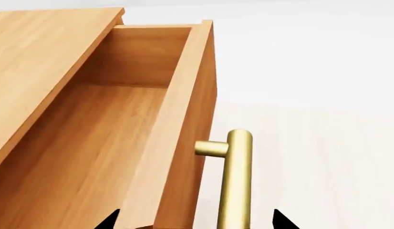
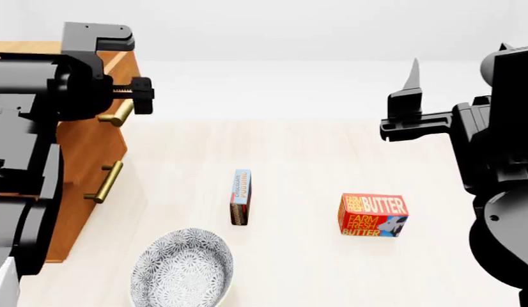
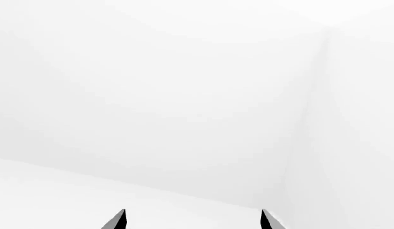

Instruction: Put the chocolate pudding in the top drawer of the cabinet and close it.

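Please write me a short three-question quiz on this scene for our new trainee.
1. True or false: the top drawer is pulled open and has nothing inside.
2. What lies between the patterned bowl and the Farm Fresh Butter box: A) chocolate pudding B) a spoon C) a cup?
3. Fill in: the left tool straddles the drawer's brass ____.

Key
1. True; the visible interior is bare wood.
2. A, the chocolate pudding, standing on edge.
3. Handle; the tips sit on either side, not clamped.
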